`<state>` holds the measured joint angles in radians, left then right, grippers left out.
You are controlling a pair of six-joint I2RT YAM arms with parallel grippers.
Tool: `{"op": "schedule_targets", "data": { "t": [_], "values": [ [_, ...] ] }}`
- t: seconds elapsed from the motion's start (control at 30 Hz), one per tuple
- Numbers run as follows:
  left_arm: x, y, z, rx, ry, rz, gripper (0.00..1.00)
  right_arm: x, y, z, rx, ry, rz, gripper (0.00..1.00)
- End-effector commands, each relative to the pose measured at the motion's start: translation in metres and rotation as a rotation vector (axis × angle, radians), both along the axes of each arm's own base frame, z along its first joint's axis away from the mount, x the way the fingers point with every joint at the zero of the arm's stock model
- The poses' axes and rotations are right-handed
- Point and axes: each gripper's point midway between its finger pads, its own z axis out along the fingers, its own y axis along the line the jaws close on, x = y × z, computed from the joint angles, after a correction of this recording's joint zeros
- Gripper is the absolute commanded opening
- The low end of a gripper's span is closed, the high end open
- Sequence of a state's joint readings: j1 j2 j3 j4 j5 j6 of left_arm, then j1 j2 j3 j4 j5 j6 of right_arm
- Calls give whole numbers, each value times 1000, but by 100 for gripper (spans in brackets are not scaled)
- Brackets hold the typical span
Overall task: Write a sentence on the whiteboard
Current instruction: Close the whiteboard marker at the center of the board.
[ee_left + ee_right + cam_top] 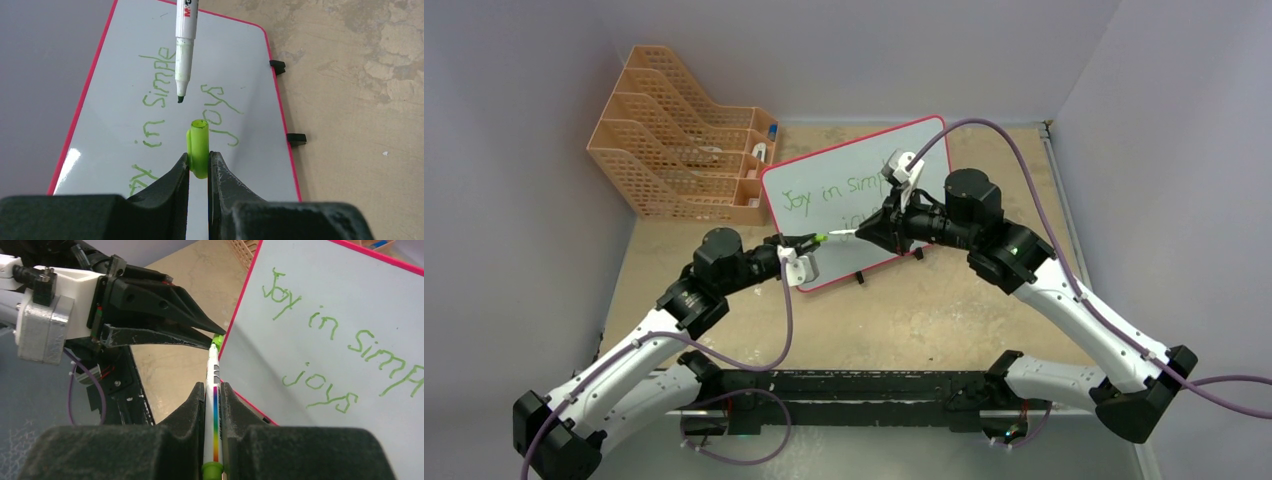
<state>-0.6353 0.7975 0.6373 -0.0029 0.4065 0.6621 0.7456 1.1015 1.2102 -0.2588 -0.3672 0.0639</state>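
Observation:
The whiteboard (844, 185) with a pink-red frame stands on black feet at the table's middle. The sentence (836, 192) in green reads "Joy in simple joys" in two lines, also in the left wrist view (165, 95) and the right wrist view (325, 340). My right gripper (864, 233) is shut on a white marker (213, 405) with a rainbow stripe; its uncapped tip (180, 99) points at the cap. My left gripper (809, 241) is shut on the green marker cap (199, 147), open end toward the tip, a small gap between them in front of the board.
An orange mesh file organiser (679, 150) with small items stands at the back left, beside the board. The tan tabletop (924, 310) lies in front of the board. Grey walls enclose the table. A purple cable (1014, 150) arcs over the board's right corner.

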Motion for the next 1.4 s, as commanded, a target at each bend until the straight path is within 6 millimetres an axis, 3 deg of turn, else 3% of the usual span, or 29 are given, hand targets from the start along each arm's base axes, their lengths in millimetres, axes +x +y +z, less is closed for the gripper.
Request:
{"op": "schedule_targets", "data": {
  "t": [0.0,1.37],
  "values": [
    [4,-1,20,-12,-76,-5,0,-13,4,22,38,-43,80,0],
    [0,-8,26,-31,-37,-35,0,6,9,-1,-25,-10,0,0]
  ]
}}
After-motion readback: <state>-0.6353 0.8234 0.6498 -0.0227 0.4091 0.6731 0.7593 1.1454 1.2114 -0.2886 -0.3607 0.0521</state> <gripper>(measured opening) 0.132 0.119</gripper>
